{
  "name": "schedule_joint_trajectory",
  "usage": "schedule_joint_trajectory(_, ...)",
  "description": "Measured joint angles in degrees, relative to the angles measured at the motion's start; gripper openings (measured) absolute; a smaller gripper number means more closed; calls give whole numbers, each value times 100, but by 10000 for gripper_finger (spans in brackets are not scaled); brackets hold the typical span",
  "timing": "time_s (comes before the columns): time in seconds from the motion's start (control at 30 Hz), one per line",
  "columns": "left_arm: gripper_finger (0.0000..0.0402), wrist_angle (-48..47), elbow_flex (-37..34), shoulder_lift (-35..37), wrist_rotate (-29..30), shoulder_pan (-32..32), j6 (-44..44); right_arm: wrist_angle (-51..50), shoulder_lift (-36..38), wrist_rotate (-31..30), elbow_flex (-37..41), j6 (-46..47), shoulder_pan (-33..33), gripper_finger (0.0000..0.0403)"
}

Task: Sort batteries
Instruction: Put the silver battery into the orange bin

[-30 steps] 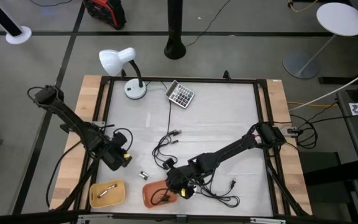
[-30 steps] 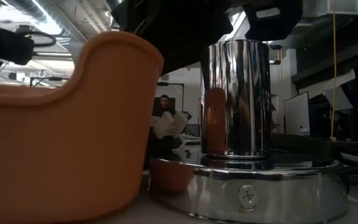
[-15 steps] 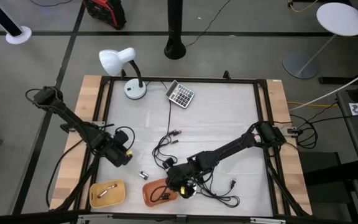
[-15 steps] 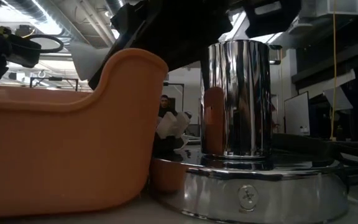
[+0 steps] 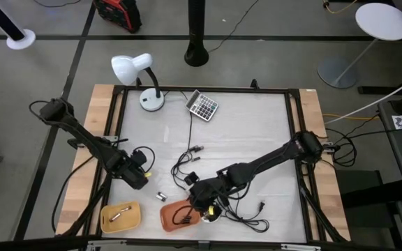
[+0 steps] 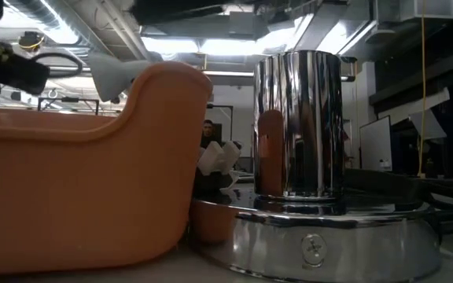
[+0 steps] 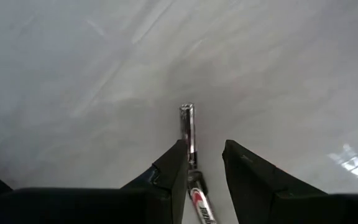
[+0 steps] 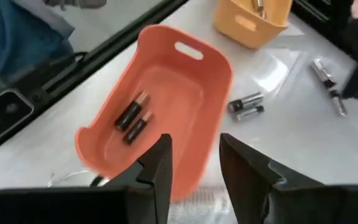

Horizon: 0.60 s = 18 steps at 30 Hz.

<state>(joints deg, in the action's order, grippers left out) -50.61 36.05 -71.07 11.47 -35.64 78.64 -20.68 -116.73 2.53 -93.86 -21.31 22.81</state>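
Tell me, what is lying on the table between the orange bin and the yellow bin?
Two small batteries lie side by side on the table between the orange bin and the yellow bin. The right wrist view shows them best.

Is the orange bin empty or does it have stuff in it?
Not empty. Two batteries lie side by side on the floor of the orange bin.

left gripper (image 7: 202, 167): low over the table (image 5: 243, 125), near its left edge, fingers parted | right gripper (image 8: 194, 163): near front edge, fingers parted, nothing held
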Motion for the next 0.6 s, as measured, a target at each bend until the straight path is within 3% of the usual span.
schedule_joint_trajectory(0.33,95,32,6,-897,-95,113,-129,-1514,225,-586,2,-27,-215,127)
schedule_joint_trajectory(0.6,90,63,20,-1009,-97,118,-116,-2763,225,-810,4,-25,-688,127)
